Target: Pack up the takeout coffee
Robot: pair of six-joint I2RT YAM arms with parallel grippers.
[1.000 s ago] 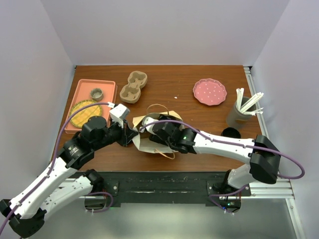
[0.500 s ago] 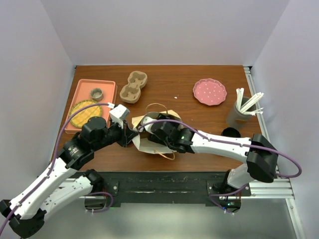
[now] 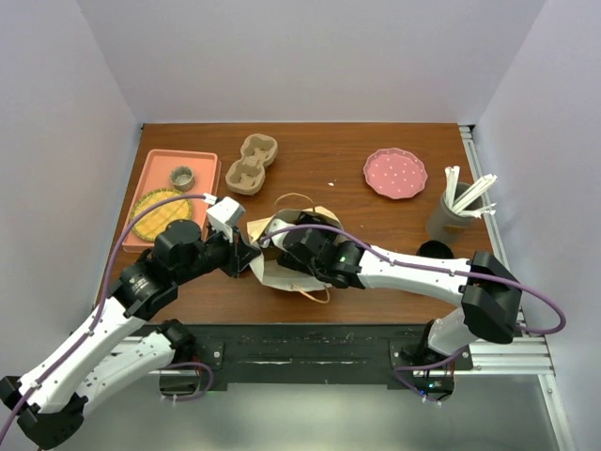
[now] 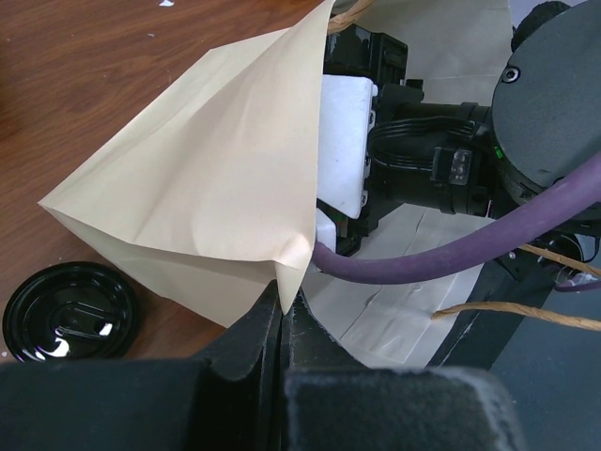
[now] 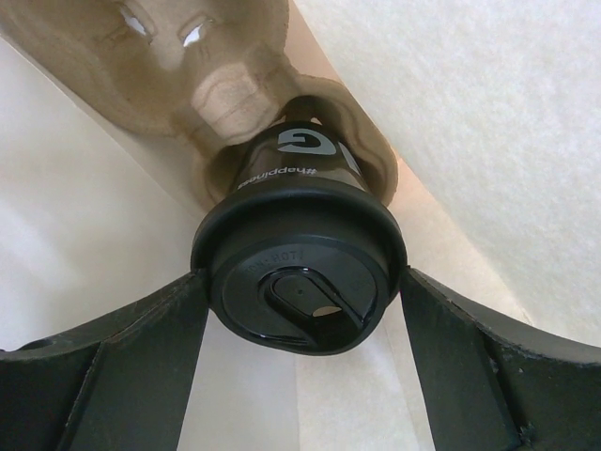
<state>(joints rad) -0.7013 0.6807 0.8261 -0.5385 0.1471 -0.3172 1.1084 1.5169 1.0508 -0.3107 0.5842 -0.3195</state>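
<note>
- At the near side of the counter [image 3: 376, 216], our left pincer [image 4: 282, 315] is pinched closed on the paper bag's [image 4: 216, 188] rim.
- Deeper inside the bag, our right pincer [image 5: 302, 287] clamps the takeout coffee [image 5: 299, 235] at its top.
- Beyond, we see it seated in a pulp carrier [image 5: 216, 85].

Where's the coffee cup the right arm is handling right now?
Right wrist view: the coffee cup sits inside the paper bag, in a cup carrier pocket, between the fingers of the right gripper.

Right arm [image 4: 554, 94] fills paper bag [image 4: 216, 197] mouth; bag walls close around coffee cup [image 5: 299, 282]; pulp carrier [image 5: 188, 56] wraps its far end.
</note>
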